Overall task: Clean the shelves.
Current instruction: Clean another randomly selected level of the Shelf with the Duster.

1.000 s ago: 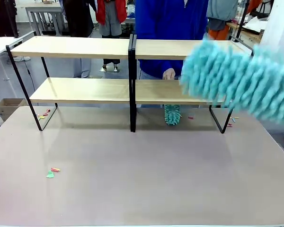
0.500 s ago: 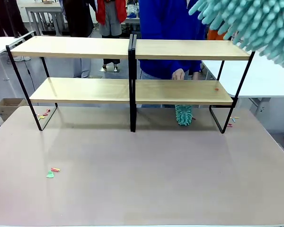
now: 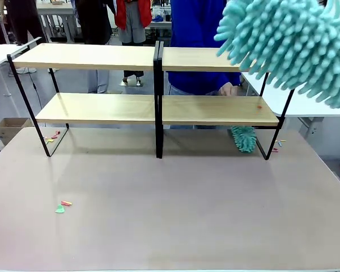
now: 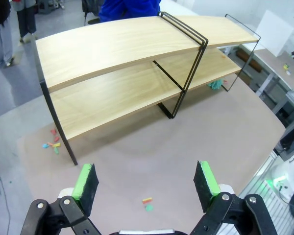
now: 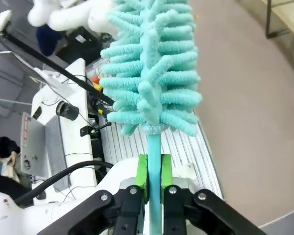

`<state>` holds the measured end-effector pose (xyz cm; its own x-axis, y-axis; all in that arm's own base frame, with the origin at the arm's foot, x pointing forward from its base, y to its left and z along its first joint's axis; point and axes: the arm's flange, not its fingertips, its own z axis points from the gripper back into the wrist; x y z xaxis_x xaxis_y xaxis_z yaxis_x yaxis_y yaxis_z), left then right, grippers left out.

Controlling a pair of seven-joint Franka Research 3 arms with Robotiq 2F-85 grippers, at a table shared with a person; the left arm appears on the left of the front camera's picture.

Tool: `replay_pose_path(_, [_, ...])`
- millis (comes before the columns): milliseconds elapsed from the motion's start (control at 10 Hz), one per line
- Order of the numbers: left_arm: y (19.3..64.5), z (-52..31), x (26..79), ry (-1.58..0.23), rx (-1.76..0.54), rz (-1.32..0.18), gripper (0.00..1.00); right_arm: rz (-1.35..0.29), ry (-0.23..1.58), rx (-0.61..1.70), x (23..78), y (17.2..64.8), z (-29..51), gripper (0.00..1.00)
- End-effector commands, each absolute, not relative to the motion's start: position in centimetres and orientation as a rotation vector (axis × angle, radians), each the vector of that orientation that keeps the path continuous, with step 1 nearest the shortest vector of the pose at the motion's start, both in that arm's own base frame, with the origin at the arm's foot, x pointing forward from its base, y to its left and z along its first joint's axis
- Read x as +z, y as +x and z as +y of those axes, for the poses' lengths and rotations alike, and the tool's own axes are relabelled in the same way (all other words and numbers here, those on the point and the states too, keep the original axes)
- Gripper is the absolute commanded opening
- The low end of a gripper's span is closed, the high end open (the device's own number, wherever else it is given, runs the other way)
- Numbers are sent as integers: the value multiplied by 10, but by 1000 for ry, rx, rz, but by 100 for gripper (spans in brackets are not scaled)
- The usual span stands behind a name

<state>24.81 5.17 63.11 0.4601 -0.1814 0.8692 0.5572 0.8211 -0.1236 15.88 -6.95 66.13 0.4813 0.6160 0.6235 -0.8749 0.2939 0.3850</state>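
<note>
The shelves [image 3: 102, 56] stand across the far half of the table, two light wood boards on a black frame, and also show in the left wrist view [image 4: 117, 46]. My right gripper [image 5: 154, 170] is shut on the handle of a fluffy teal duster [image 5: 152, 73]. That duster's head [image 3: 289, 39] hangs over the right end of the top board. My left gripper [image 4: 146, 180] stands open above the table in front of the shelves. A person's hand [image 3: 229, 89] holds a smaller teal duster [image 3: 243, 138] under the lower board's right end.
Coloured scraps lie on the table at the front left [image 3: 62, 205], by the left frame leg [image 3: 54, 136] and by the right leg [image 3: 277, 145]. One red scrap [image 3: 259, 106] sits on the lower board. A person in blue [image 3: 201, 28] stands behind the shelves.
My duster rose from in front of the lower board's right end to above the top board. The person's small duster slid to the right under the lower board.
</note>
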Motion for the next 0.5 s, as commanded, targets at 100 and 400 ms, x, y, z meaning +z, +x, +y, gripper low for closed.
replay_pose_path(100, [249,52,631,-429,-470,-995,100,-353,667,947,623,212,-30,12])
replay_pose_path(400, [249,52,631,-429,-470,-995,100,-291,599,791,586,268,0,12])
